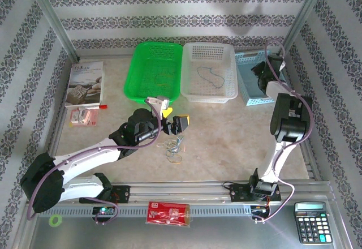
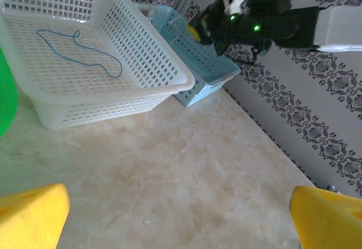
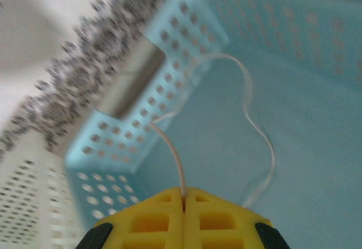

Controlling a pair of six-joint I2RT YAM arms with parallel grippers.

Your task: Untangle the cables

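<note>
Over the pale blue basket [image 1: 251, 93] at the far right, the right tool [image 3: 184, 195] is pressed together on a pale cable [image 3: 249, 90] — the cord rises from between its yellow fingers [image 3: 150, 220], loops, and trails down onto the basket floor. Left of it, a white basket [image 1: 208, 93] holds a dark blue cable [image 2: 79, 51] lying loose on its bottom, and a green basket [image 1: 136, 73] stands further left. Near the middle of the tabletop [image 1: 226, 136], a small tangle of cables [image 1: 175, 147] lies just on the near side of the left tool [image 1: 174, 120] — its fingers stand wide apart with nothing between them.
</note>
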